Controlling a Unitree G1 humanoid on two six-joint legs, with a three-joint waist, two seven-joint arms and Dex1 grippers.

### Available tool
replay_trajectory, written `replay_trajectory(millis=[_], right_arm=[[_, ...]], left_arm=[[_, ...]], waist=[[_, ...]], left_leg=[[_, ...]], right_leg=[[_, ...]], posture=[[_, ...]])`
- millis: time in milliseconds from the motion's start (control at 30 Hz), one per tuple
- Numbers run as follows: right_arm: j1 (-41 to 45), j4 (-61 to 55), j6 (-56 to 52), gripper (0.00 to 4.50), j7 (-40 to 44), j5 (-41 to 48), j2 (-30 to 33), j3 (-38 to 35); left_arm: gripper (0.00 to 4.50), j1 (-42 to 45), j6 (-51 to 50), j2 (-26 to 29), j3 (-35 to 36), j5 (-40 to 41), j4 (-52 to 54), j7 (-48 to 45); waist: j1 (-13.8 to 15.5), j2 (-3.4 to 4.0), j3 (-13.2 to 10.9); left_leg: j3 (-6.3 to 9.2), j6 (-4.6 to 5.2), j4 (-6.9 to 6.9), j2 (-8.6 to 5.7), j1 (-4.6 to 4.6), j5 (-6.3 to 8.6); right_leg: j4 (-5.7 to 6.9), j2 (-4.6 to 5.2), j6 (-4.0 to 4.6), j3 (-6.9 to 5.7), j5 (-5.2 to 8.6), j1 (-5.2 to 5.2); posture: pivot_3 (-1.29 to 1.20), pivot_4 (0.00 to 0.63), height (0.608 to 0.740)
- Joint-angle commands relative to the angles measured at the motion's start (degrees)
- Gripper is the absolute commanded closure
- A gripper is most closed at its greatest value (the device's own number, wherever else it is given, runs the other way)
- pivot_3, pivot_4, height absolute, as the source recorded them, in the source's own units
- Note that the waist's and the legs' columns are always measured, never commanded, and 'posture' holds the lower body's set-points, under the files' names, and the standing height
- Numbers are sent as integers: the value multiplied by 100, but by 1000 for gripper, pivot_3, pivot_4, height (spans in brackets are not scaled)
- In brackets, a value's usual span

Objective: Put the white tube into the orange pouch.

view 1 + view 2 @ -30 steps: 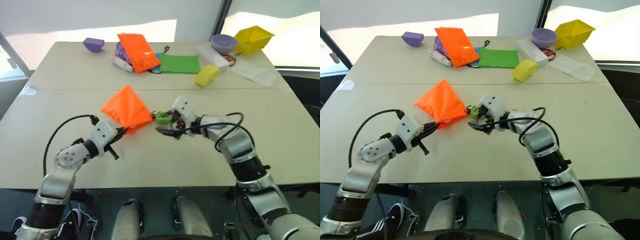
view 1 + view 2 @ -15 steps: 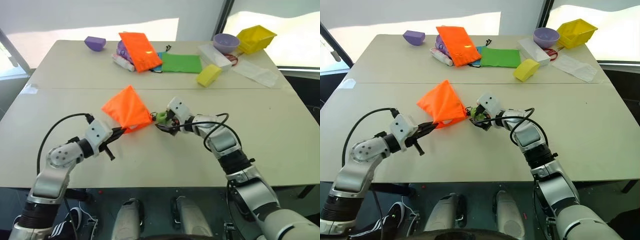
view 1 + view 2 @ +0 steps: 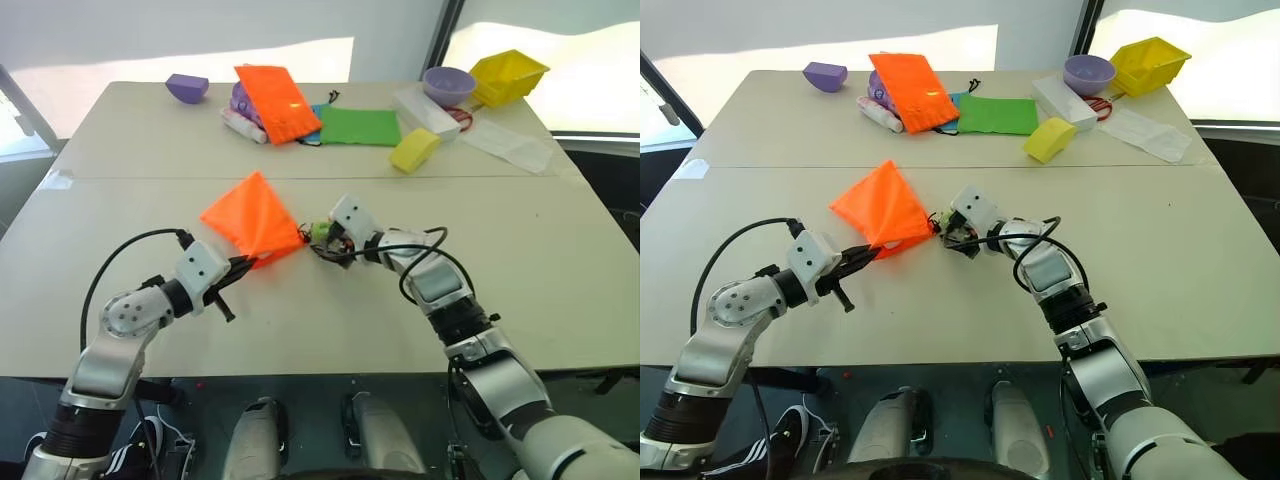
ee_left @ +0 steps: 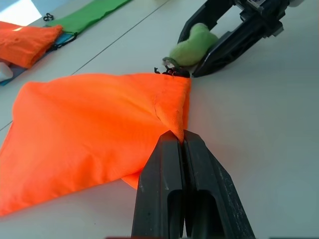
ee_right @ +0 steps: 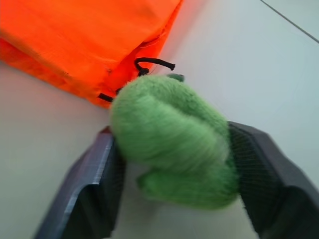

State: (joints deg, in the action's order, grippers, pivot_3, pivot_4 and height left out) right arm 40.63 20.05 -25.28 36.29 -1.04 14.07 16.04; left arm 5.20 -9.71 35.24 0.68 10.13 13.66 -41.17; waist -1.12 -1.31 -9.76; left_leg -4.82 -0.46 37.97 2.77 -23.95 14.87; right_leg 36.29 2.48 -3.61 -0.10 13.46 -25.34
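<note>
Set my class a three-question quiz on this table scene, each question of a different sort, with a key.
1. True or false: the left gripper is shut on a corner of the near orange pouch.
2. What sits between the fingers of the right gripper? A) a white tube B) a green fuzzy lump C) nothing
3. How many orange pouches are in view?
Key: 1 true; 2 B; 3 two.
</note>
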Motion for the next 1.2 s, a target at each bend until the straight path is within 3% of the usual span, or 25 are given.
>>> replay_trajectory(millis=[33,100,133,400,533,633,767,1000,1200], right_arm=[[126,15,104,3218,-11,-11,-18,-92],[119,25,156,4256,7,-54,32,-96],[100,-37,122,4451,41,-25,58,-130],[-502,-1490,-670,4451,562,551,488,-472],[-892,-2274,-1271,4451,555,964,552,-742],[-994,-2366,-1330,4500,402,935,550,-717],[-1003,-2431,-1378,4500,245,987,463,-677],[-1150,-2220,-1252,4500,-13,959,435,-734],[-1006,-1860,-941,4500,-175,844,423,-673]], left_arm=[[4500,-5,73,-13,-20,-34,196,12],[4500,-7,67,-13,-21,-37,200,16],[4500,-17,76,-3,-13,-43,201,15],[4500,-140,46,101,190,75,163,-58],[4500,-159,-271,158,362,582,140,-370],[3600,-159,-241,200,425,777,103,-609],[1643,-27,-187,227,428,862,51,-769],[1643,764,-237,-72,273,1091,-83,-832],[1643,2160,-328,-364,-445,455,-1321,-833]], waist=[[-3,0,0],[-6,0,0],[-4,0,0],[37,0,0],[6,0,0],[-3,0,0],[9,0,0],[50,-1,1],[41,-1,1]], left_leg=[[-1,0,0,0,0,0],[-1,0,0,0,0,0],[-1,0,0,0,0,0],[1,0,0,-1,-4,0],[1,0,0,-1,-5,0],[3,0,0,3,1,0],[4,0,0,2,5,0],[3,0,9,-4,1,0],[-2,1,19,-15,-1,-1]], right_leg=[[0,0,0,0,0,0],[0,0,-1,0,-1,0],[0,-1,-2,0,-1,0],[0,2,-3,-1,-1,-1],[-2,6,-3,-1,-1,-1],[3,4,1,-1,1,0],[6,-4,13,-1,8,0],[3,-3,4,-2,3,7],[2,-8,-10,-1,-5,12]], posture=[[0,150,740],[0,150,740],[0,150,740],[0,150,740],[0,150,740],[0,150,740],[0,150,740],[0,150,740],[0,150,740]])
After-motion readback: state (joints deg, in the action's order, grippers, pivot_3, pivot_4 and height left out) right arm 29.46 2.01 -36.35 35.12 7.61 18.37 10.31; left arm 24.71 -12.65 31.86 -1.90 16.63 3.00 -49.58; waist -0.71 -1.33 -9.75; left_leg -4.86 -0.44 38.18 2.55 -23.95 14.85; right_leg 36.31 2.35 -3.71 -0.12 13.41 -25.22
